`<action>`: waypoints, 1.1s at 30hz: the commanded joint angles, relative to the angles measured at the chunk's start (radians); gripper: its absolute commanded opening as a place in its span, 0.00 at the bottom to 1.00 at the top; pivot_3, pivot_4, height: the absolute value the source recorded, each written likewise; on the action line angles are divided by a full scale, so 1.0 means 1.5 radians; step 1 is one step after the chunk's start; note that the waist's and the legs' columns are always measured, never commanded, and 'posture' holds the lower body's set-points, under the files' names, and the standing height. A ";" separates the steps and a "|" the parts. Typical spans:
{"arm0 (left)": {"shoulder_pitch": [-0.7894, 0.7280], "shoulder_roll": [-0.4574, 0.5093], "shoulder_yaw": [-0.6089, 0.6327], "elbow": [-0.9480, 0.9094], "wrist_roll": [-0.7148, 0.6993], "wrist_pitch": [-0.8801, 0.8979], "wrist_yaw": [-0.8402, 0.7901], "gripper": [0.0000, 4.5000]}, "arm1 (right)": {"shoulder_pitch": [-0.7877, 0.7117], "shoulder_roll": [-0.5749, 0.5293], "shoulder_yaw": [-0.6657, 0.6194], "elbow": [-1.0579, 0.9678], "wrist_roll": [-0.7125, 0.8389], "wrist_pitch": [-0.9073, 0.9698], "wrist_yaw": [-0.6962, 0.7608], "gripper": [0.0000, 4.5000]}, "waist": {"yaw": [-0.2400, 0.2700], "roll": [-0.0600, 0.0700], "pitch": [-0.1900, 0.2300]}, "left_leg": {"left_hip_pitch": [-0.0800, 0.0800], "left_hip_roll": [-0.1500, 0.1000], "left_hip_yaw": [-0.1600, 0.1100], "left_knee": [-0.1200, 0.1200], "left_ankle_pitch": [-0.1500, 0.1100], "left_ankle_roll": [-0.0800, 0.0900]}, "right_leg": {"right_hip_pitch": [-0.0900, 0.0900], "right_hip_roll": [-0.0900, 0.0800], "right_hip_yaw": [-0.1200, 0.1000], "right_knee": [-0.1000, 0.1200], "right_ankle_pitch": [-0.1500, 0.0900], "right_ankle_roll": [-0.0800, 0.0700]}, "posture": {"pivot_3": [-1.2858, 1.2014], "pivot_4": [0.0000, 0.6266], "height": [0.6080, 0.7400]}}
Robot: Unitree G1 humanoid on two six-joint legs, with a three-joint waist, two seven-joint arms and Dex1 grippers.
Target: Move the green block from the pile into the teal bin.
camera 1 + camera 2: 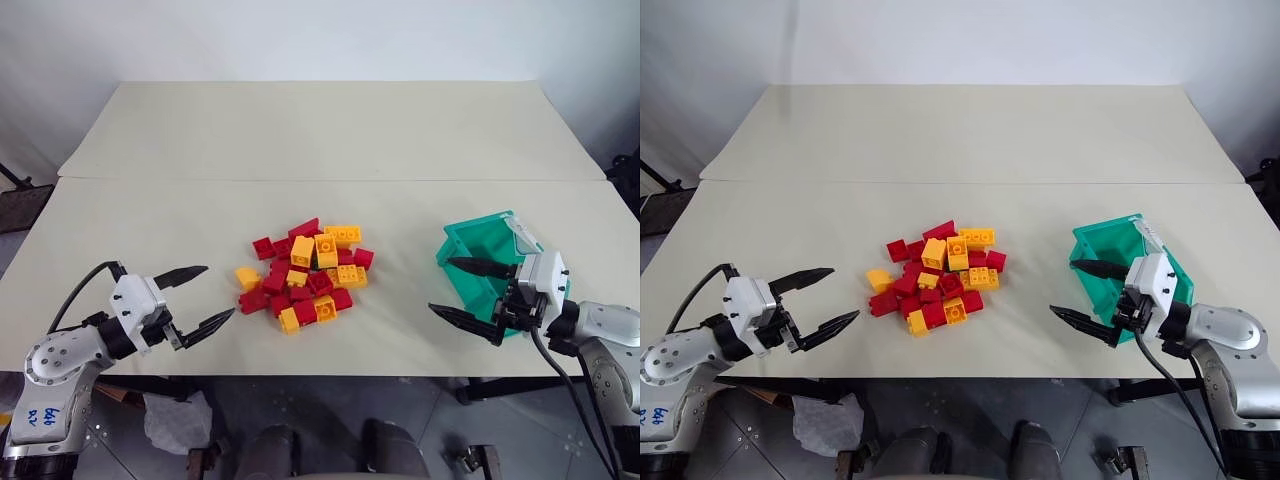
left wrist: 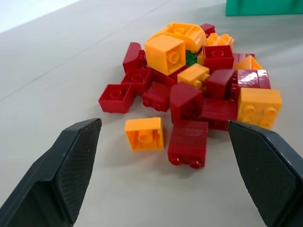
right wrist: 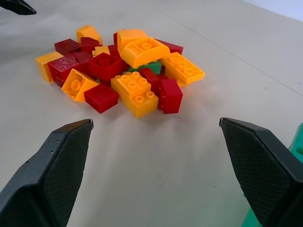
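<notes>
The pile (image 1: 305,272) of red and yellow-orange bricks lies mid-table. The green block (image 3: 152,67) is tucked in its middle under a curved yellow brick, with just a sliver showing; it also peeks out in the left wrist view (image 2: 191,57). The teal bin (image 1: 470,250) stands to the pile's right, tilted. My left gripper (image 1: 218,291) hovers open left of the pile, pointing at it, with nothing between its fingers. My right gripper (image 1: 440,284) is open too, right of the pile and just in front of the bin, holding nothing.
A second table (image 1: 330,125) adjoins at the back, with a seam between the two. The front table edge (image 1: 330,373) runs just below both grippers. Bare tabletop separates each gripper from the pile.
</notes>
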 commanded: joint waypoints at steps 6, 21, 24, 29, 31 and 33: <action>-0.014 -0.018 0.022 0.016 -0.036 -0.041 -0.023 1.00 | -0.039 0.017 0.032 -0.049 0.033 0.061 -0.017 1.00 | 0.000 0.000 0.000 | 0.000 0.000 0.000 0.000 0.000 0.000 | 0.000 0.000 0.000 0.000 0.000 0.000 | 0.52 0.24 1.00; 0.117 -0.026 0.064 0.016 -0.065 -0.048 -0.061 1.00 | -0.271 0.166 0.353 -0.051 -0.100 0.218 -0.093 0.07 | -0.015 0.000 0.000 | -0.001 0.001 -0.001 0.000 -0.001 -0.001 | -0.001 0.000 -0.001 0.001 0.000 0.000 | 0.52 0.24 1.00; 0.109 -0.031 0.053 -0.012 -0.068 -0.033 -0.047 1.00 | -0.320 0.207 0.394 0.014 -0.159 0.222 -0.121 0.01 | -0.017 0.000 0.000 | -0.001 0.001 -0.001 0.000 -0.001 -0.001 | -0.002 0.000 -0.001 0.002 0.000 0.000 | 0.52 0.24 1.00; 0.090 -0.037 0.028 -0.061 -0.068 -0.001 -0.023 1.00 | -0.400 0.284 0.389 0.155 -0.226 0.171 -0.186 0.01 | -0.021 0.000 0.000 | -0.001 0.000 -0.001 0.000 -0.001 -0.001 | -0.003 0.000 -0.001 0.004 0.000 0.000 | 0.52 0.24 1.00; 0.082 -0.037 0.022 -0.079 -0.075 0.018 -0.012 1.00 | -0.423 0.298 0.375 0.206 -0.242 0.157 -0.206 0.01 | -0.020 0.000 0.000 | -0.001 0.000 -0.001 0.000 -0.001 -0.001 | -0.003 0.000 -0.001 0.004 0.000 0.000 | 0.52 0.24 1.00; 0.074 -0.038 0.017 -0.090 -0.078 0.030 -0.005 1.00 | -0.440 0.306 0.362 0.247 -0.254 0.143 -0.224 0.01 | -0.020 0.000 0.000 | -0.001 0.000 -0.001 0.000 -0.001 -0.001 | -0.003 0.000 -0.001 0.004 0.000 0.000 | 0.52 0.24 1.00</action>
